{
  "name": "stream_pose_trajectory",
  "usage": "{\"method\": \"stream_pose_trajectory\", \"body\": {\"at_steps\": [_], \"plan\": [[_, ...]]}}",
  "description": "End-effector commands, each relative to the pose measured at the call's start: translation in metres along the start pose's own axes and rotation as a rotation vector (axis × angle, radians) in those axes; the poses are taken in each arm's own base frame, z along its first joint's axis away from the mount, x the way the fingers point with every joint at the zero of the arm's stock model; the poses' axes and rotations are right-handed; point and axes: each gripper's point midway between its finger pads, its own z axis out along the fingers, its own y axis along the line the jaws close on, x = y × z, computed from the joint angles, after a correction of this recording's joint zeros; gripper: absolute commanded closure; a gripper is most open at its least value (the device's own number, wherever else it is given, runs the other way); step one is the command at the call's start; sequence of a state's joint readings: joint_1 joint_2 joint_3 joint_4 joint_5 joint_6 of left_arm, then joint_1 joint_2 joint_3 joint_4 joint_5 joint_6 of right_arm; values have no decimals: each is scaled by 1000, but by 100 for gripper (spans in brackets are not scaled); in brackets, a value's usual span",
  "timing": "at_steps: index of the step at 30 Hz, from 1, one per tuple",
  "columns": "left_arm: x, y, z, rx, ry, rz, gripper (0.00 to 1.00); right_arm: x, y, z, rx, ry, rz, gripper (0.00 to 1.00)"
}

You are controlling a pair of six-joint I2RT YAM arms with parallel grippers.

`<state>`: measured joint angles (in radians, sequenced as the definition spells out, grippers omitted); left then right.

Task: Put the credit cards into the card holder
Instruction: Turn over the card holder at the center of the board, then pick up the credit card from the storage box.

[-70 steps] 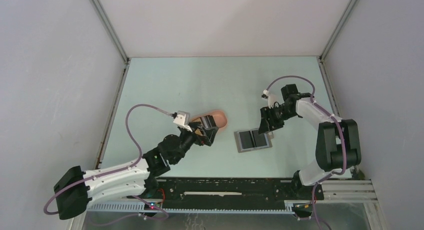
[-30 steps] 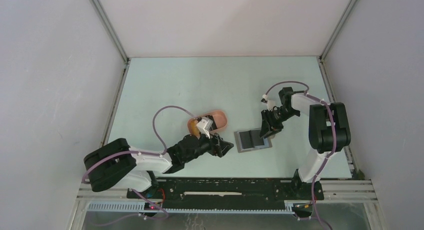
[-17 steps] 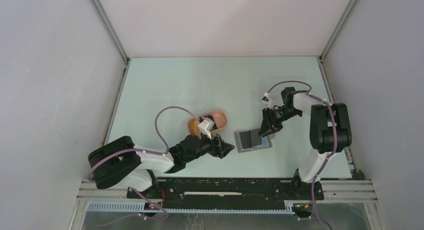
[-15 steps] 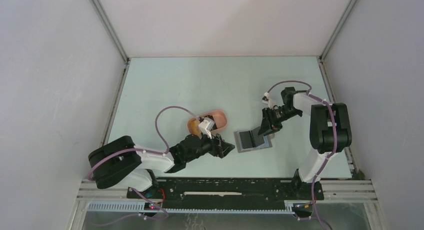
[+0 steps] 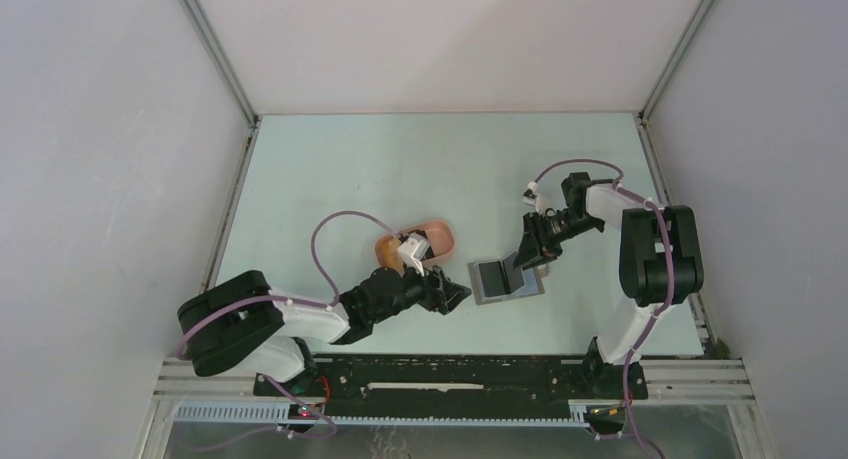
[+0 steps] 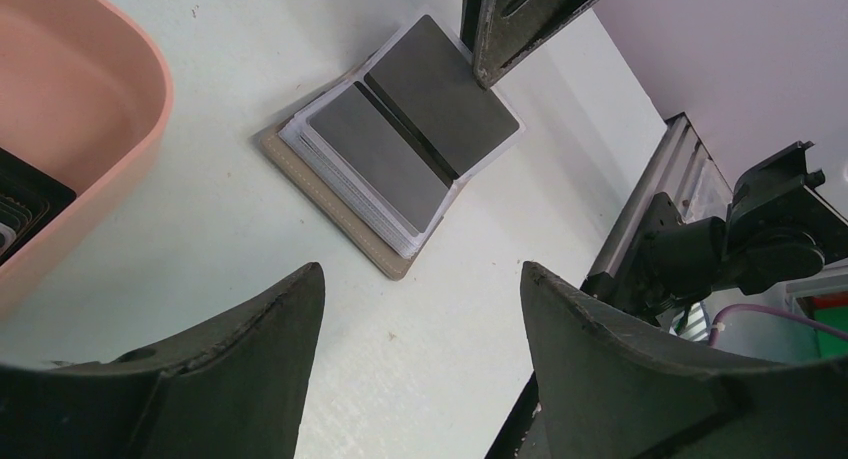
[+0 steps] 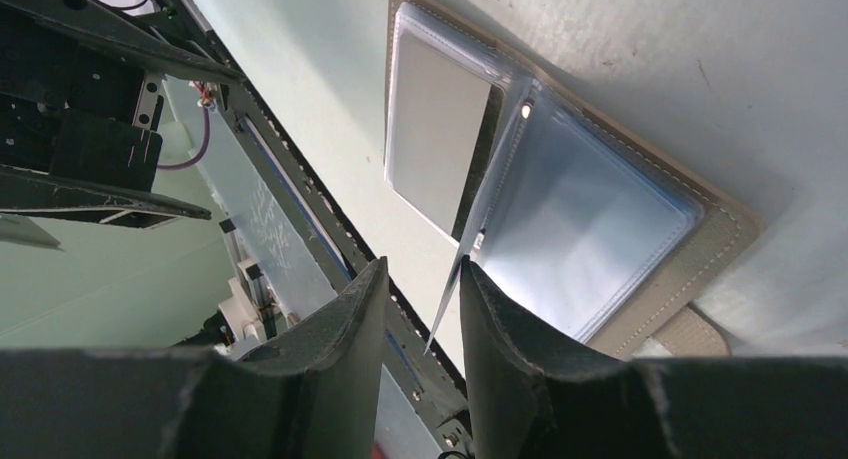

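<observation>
Evidently the card holder (image 7: pixel 675 259) lies open on the surface (image 6: pixel 250 249) while the right hand (image 7: pixel 422 269), narrowly parted, props up one clear sleeve (image 7: pixel 452 299) for loading; the left hand (image 6: pixel 420 271) hovers spread, empty, beside the credit cards (image 6: pixel 25 204) in the tray (image 6: pixel 150 89).

From my seat I look down on a pale mint-green table (image 5: pixel 400 169), matt, with a few small specks and scuffs showing in the wrist views. Plain grey-white panels close it in: a back wall (image 5: pixel 440 39), a left wall (image 5: pixel 100 179) and a right wall (image 5: pixel 770 179). Slim aluminium posts (image 5: pixel 215 49) run along the corners where the panels meet. A black perforated rail (image 5: pixel 450 379) lies along the table's near edge, with ribbed metal channel just below it. The light is soft and even, and the shadows on the table are faint
</observation>
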<state>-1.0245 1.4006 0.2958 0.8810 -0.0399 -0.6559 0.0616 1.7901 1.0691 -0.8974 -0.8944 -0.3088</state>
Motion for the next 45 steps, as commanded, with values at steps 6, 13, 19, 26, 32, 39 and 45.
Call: {"method": "stream_pose_trajectory", "body": {"at_steps": [6,13,19,26,32,39,45], "plan": [[-30,-17,2,39,-84,0,24,-5,29,13,-64,28,-96,57],[-35,-7,-11,-23,-100,32,23,0,36,34,-83,97,-117,50],[-41,1,-22,-73,-108,63,23,3,40,51,-101,167,-134,46],[-49,22,-41,-202,-107,139,22,-7,49,46,-81,147,-226,45],[-67,28,-61,-264,-144,187,21,1,9,66,28,221,-106,50],[-69,40,-73,-310,-176,146,21,-7,25,61,38,210,-225,57],[-74,59,-84,-398,-190,121,21,-27,88,29,16,57,-537,54]]}}
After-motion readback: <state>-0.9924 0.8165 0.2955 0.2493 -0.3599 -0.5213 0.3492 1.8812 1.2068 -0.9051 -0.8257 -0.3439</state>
